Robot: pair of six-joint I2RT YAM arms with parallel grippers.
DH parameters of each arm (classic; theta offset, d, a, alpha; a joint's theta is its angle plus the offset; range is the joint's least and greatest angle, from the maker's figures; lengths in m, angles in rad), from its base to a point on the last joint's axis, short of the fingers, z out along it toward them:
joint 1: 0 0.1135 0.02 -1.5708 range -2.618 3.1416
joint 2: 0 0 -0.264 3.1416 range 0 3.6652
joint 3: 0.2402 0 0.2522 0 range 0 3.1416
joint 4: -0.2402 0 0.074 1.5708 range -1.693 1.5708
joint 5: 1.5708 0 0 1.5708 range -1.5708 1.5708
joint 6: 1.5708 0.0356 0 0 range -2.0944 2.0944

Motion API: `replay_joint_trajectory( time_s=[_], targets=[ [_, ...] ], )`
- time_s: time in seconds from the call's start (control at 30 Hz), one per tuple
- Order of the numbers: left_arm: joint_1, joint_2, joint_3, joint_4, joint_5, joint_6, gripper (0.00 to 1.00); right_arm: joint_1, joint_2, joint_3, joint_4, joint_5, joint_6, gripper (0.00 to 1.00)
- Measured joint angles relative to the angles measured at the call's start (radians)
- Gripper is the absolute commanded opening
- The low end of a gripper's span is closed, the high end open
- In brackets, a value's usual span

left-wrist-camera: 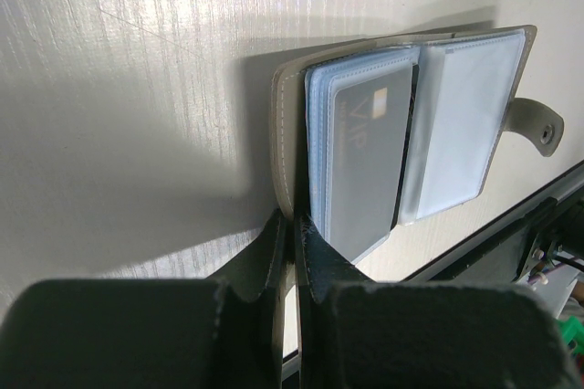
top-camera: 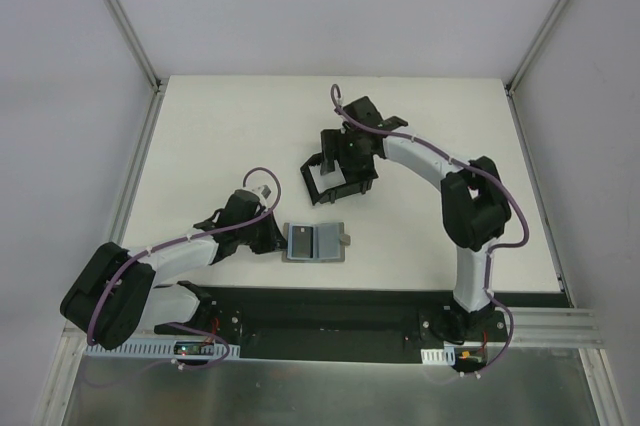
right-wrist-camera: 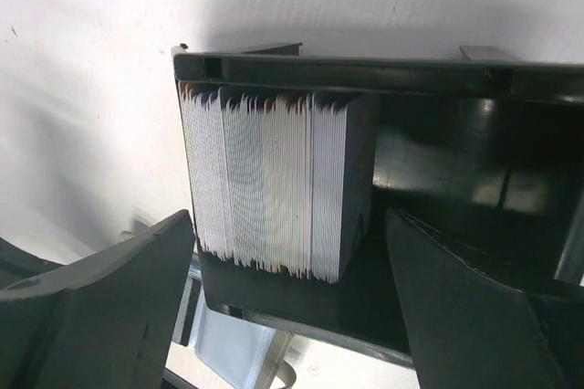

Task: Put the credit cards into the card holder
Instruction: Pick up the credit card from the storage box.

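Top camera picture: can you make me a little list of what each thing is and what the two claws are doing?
left gripper: shut, pinching the cover edge of the grey wallet
grey wallet: lying open on the table, clear sleeves showing
sleeved card: tucked in one wallet sleeve
card tray: black open box, farther back than the wallet
stack of cards: standing on edge at one end of the card tray
right gripper: open, one finger on each side of the stack

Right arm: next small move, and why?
Probably lower the right gripper onto the card stack in the black box and close: its jaws stand open astride the stack, while the left gripper grips the open wallet.
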Motion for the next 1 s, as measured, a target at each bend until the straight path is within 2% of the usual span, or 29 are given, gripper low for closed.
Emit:
replay_joint_trajectory(
  time_s=[0.3, 0.77, 0.83, 1.0],
  targets=[
    [0.0, 0.001, 0.0, 0.0, 0.0, 0.001, 0.0, -0.016, 0.09, 0.024, 0.014, -0.071, 0.0, 0.9],
    [0.0, 0.015, 0.01, -0.001, 0.002, 0.009, 0.0, -0.035, 0.094, 0.01, 0.048, -0.167, -0.005, 0.63],
    [0.0, 0.019, 0.012, -0.001, 0.003, 0.012, 0.0, -0.042, 0.09, 0.005, 0.053, -0.175, -0.003, 0.56],
    [0.0, 0.024, 0.016, -0.001, 0.005, 0.016, 0.0, -0.05, 0.078, -0.008, 0.069, -0.188, 0.002, 0.52]
  ],
)
